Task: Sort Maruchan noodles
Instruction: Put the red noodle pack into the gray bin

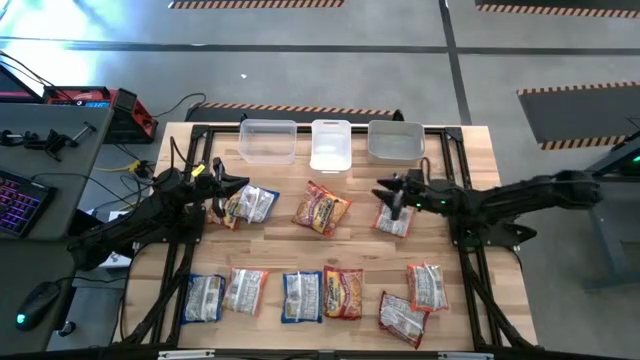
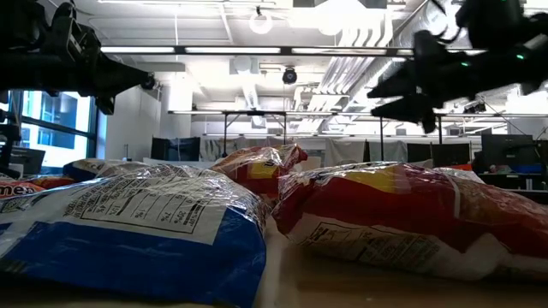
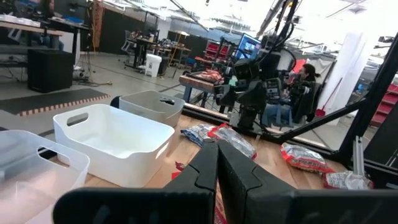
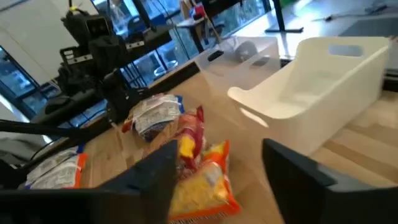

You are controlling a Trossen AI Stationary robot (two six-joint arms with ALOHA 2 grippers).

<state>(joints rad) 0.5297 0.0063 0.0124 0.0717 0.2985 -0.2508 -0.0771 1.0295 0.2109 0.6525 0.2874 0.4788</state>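
right gripper hung open just above the pink packet, nearer than the left gripper, which was closed, empty, beside the blue packet.

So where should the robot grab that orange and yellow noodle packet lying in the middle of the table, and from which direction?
Come straight down on the orange and yellow packet and pinch it across its narrow width near the middle. It lies flat and tilted on the table overlapping a red packet, so its long edges are not all free. The right gripper is open and close by; the left gripper looks shut.
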